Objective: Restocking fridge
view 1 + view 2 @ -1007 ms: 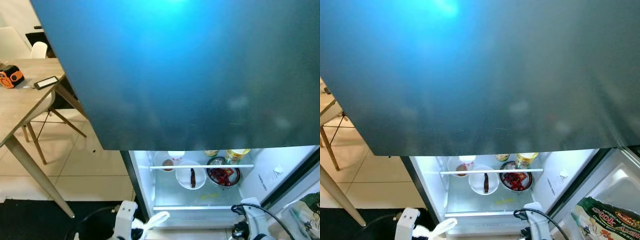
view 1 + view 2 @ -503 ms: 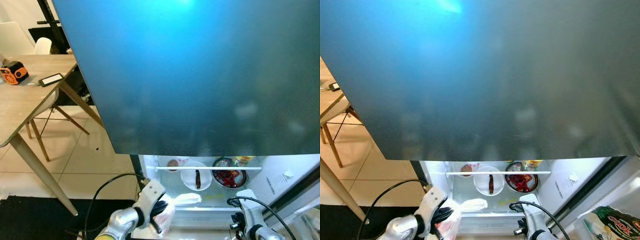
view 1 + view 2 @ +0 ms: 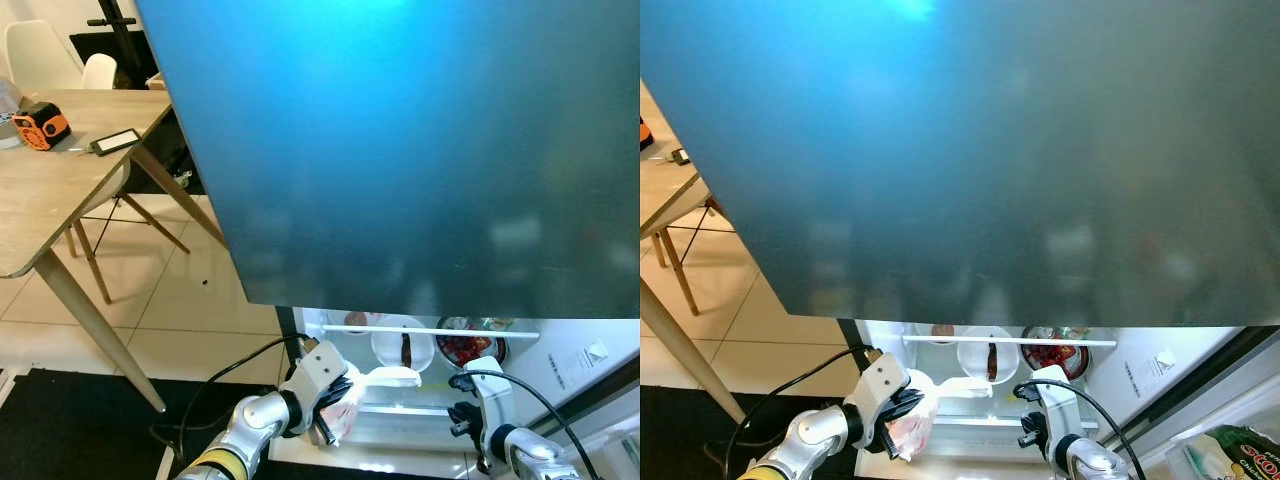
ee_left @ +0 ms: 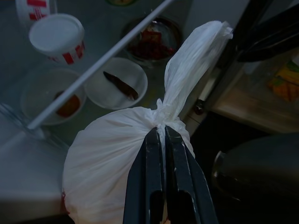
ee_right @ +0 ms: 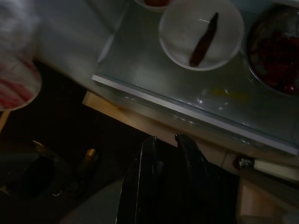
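Note:
My left gripper (image 4: 160,133) is shut on the knot of a white plastic bag (image 4: 117,158) with something pinkish-red inside. It hangs just in front of the open lower fridge compartment (image 3: 420,415), and the bag's twisted tail (image 3: 393,377) points over the glass shelf. On the shelf stand a white bowl with a dark strip (image 3: 403,345), a steel bowl of red food (image 3: 465,348), a small bowl with a brown piece (image 4: 63,100) and a white cup with red print (image 4: 56,37). My right gripper (image 5: 166,140) hangs slightly open and empty, low before the shelf's front edge.
The dark blue-grey upper fridge door (image 3: 420,150) looms over the compartment. At the left stands a wooden table (image 3: 60,200) with a phone (image 3: 117,141) and an orange tool (image 3: 42,124), with white chairs behind. A snack packet (image 3: 1240,465) lies at lower right. A black mat (image 3: 80,430) covers the floor.
The camera has shifted. My left arm has risen from the bottom edge and carried the white bag up toward the front of the fridge shelf. The right arm has barely moved.

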Tool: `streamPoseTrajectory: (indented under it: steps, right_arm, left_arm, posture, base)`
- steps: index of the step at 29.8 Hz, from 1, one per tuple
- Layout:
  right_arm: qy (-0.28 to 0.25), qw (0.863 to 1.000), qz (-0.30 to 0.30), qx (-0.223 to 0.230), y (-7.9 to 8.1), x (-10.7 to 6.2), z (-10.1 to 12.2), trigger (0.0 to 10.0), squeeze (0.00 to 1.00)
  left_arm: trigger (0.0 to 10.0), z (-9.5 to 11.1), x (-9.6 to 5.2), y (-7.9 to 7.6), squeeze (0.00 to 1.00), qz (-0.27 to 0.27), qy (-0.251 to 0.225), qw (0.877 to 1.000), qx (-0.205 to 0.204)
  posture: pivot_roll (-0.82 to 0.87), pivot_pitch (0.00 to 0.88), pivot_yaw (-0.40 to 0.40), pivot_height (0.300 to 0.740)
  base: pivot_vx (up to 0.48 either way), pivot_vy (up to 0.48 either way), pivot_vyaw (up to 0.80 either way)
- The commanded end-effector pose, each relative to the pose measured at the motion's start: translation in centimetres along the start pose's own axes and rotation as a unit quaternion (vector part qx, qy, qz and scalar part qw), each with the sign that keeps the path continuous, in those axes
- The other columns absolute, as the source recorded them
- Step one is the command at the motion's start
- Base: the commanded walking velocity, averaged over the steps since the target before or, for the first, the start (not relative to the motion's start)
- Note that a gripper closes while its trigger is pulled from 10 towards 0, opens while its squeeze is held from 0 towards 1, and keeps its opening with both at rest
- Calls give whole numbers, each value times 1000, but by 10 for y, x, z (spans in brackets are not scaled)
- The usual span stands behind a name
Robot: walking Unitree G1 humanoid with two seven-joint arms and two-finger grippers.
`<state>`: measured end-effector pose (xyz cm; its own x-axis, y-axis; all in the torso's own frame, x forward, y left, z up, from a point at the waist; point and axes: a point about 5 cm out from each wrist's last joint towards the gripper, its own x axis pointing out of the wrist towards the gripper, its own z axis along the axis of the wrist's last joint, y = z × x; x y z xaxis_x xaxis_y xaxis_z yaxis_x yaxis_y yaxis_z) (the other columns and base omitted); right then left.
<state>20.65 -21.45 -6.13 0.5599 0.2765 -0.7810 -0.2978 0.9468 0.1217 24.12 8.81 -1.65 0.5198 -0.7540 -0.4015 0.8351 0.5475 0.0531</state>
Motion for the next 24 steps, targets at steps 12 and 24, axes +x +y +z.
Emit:
streamPoseTrajectory:
  steps: [12, 24]
  right_arm:
    - [-5, 998, 57, -2, 7, 0, 2, 10000, 0]
    - [-62, 989, 133, -5, -3, -9, 26, 10000, 0]
  left_arm:
    - [10000, 56, 26, -5, 0, 2, -118, 990, 71]
    - [10000, 58, 28, -10, 0, -14, -120, 989, 87]
  posture:
    - [-52, 12, 37, 620]
    - [-54, 14, 39, 565]
  base:
    - [0, 0, 0]
    - [0, 0, 0]
